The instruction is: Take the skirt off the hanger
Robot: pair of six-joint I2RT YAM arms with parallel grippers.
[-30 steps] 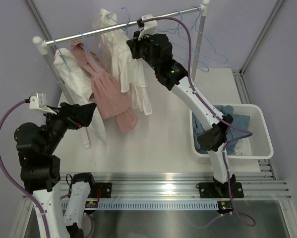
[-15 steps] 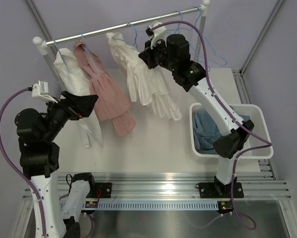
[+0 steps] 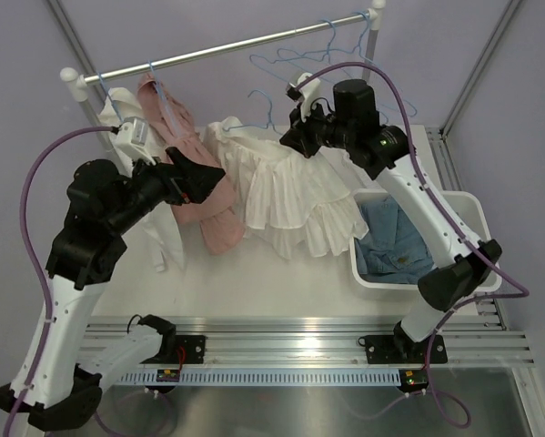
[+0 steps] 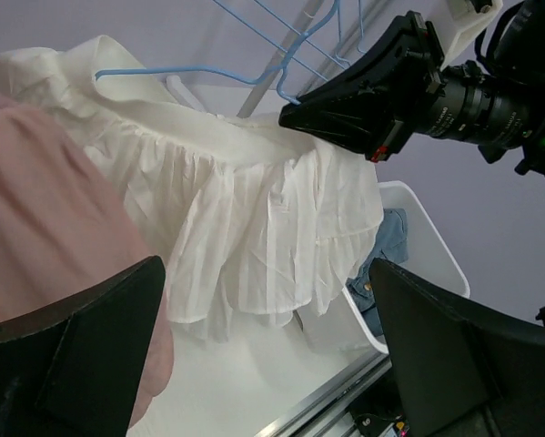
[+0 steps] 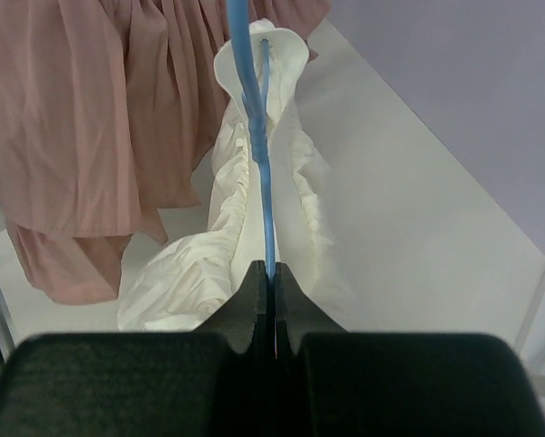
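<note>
No words, numbers or signs can be read on the white skirt [image 3: 295, 196], the pink dress [image 3: 216, 205], the bin [image 3: 459, 196] or the rail [image 3: 227, 47].

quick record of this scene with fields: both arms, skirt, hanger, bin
right gripper: fingers shut on blue hanger wire
left gripper: open, facing white skirt, not gripping
white skirt: on the hanger, off the rail
pink dress: hanging on rail
bin: holds blue denim
</note>
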